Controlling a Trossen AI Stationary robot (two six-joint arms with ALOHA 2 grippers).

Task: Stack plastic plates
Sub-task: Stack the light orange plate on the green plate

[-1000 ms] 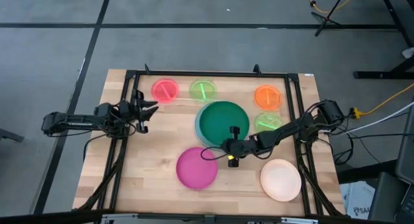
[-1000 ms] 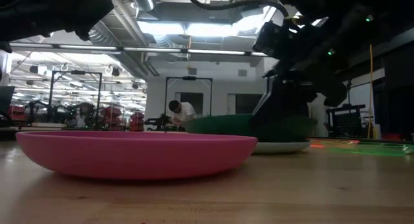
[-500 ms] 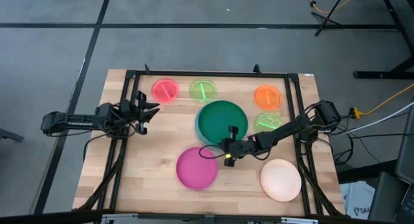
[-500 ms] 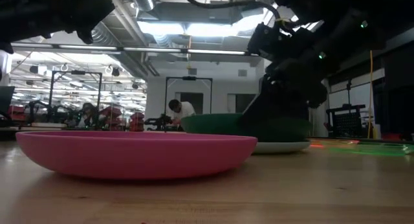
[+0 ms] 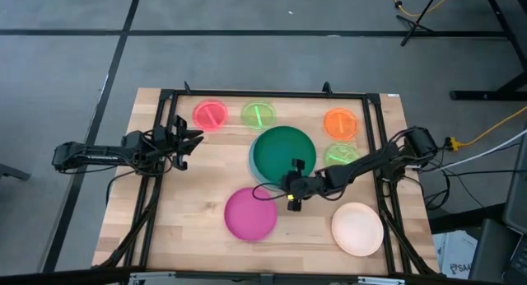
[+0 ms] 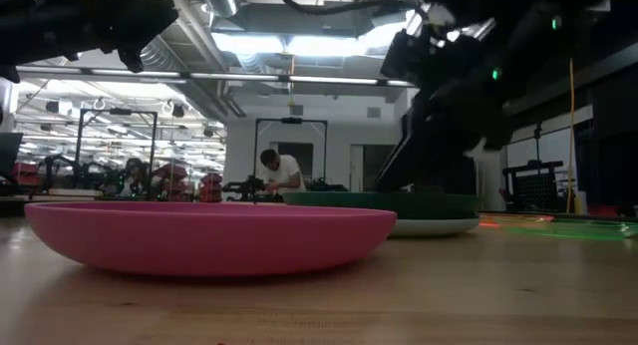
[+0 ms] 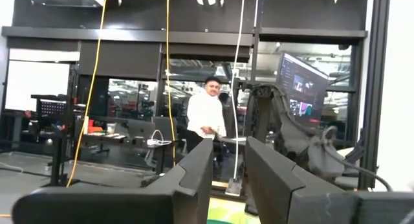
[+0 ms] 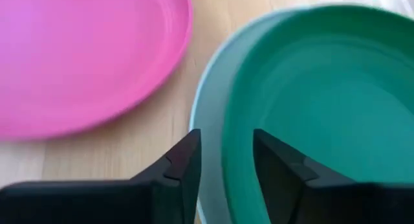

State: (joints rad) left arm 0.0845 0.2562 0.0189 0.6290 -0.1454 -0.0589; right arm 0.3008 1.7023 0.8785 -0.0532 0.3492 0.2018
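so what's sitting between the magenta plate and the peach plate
In the high view, the right gripper hangs between the magenta plate and the peach plate, at the dark green plate's near rim; otherwise bare wood.

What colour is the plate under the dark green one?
Light blue, its rim showing beside the dark green plate; clearest in the right wrist view.

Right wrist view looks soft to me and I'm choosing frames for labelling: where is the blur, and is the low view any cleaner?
Right wrist view: the round magenta plastic plate and dark green plastic plate have smeared rims; the right gripper fingers look crisper. Low view: the magenta plate is sharp, ceiling lights glare, the arms are dark silhouettes.
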